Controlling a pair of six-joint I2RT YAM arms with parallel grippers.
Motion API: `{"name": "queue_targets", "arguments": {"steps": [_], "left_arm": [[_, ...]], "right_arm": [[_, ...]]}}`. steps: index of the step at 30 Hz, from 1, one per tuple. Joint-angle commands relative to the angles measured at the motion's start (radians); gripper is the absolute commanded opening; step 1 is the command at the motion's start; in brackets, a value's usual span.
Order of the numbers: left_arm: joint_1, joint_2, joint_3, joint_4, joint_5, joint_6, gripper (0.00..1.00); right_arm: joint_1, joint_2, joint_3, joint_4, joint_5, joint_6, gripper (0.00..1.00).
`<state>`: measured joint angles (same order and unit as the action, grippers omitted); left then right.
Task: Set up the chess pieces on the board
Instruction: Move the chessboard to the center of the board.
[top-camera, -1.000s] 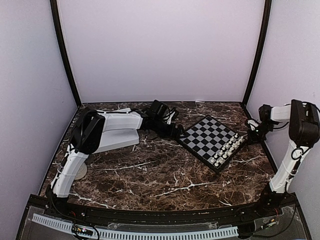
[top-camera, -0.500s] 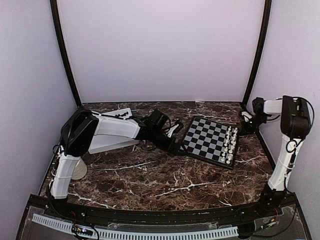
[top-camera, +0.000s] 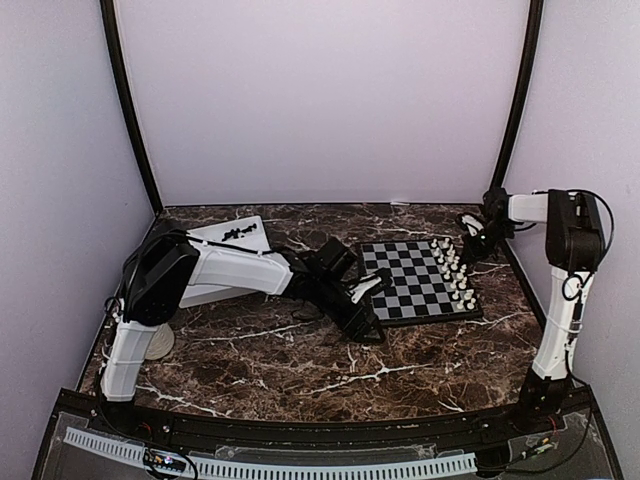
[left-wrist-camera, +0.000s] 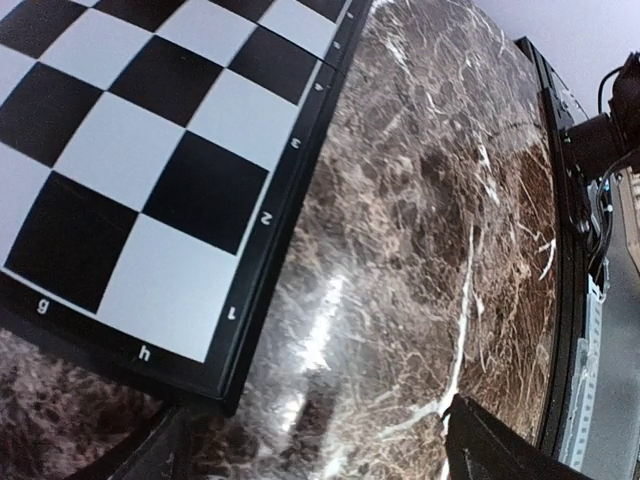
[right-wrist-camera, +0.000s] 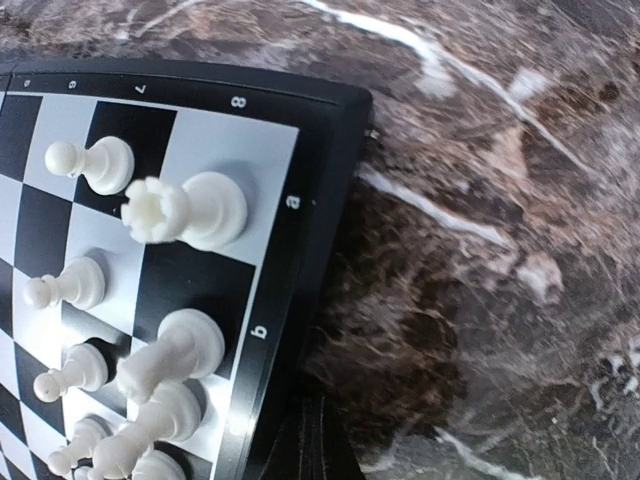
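White pieces (top-camera: 452, 272) line the board's (top-camera: 412, 285) 3 o'clock edge
Left gripper (top-camera: 374, 305) spread at its 8 o'clock corner; right gripper (top-camera: 469, 226) pinched together

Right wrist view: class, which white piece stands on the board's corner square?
The rook, with the notched crown, on the light corner square of the board; the other white pieces stand further in.

left arm (top-camera: 240, 268): white shells, black joints behind the left pincer (left-wrist-camera: 315, 445)
right arm (top-camera: 562, 325): white links, black elbow, thin black cable (top-camera: 578, 288) alongside
fingers (left-wrist-camera: 495, 452): black
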<state>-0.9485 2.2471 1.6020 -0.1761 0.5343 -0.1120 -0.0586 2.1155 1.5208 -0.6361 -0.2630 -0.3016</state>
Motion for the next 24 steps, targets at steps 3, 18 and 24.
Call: {"name": "queue_targets", "arguments": {"steps": [3, 18, 24], "left_arm": [[-0.027, -0.035, 0.060, -0.336, -0.043, 0.169, 0.86], [0.145, -0.013, 0.399, -0.216, -0.242, 0.064, 0.99], [0.242, 0.236, 0.753, -0.203, -0.239, -0.056, 0.99]], "right_arm": [[0.001, 0.044, 0.068, -0.066, -0.055, -0.004, 0.01], [-0.106, -0.421, -0.276, -0.058, 0.017, -0.059, 0.41], [-0.079, -0.696, -0.526, -0.081, 0.009, -0.222, 0.58]]}}
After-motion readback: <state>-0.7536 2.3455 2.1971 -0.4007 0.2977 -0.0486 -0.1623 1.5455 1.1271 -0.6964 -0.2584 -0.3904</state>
